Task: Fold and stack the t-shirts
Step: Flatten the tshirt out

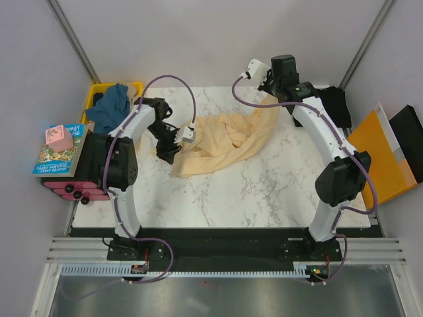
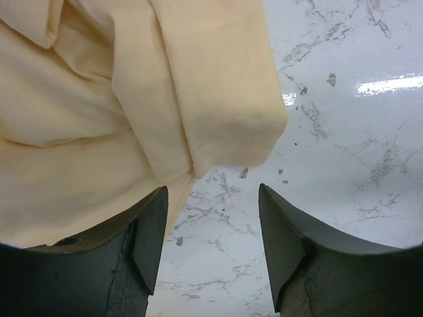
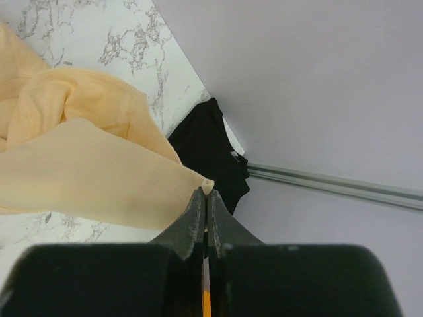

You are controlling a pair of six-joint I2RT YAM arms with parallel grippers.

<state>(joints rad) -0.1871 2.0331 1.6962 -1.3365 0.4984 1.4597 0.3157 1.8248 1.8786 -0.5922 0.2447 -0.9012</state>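
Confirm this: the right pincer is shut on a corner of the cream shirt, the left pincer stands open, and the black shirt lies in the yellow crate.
Wrong on one point: the top view shows the teal shirt in the yellow crate; the black shirt lies at the far right corner of the table. Everything else holds.

White marble-pattern table (image 1: 264, 191); plain pale grey walls (image 1: 218, 39) around; aluminium rails (image 1: 225, 249) along near edge; glare on tabletop.

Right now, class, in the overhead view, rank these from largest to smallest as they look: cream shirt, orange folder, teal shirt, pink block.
1. cream shirt
2. orange folder
3. teal shirt, bunched up, so judged only as seen
4. pink block
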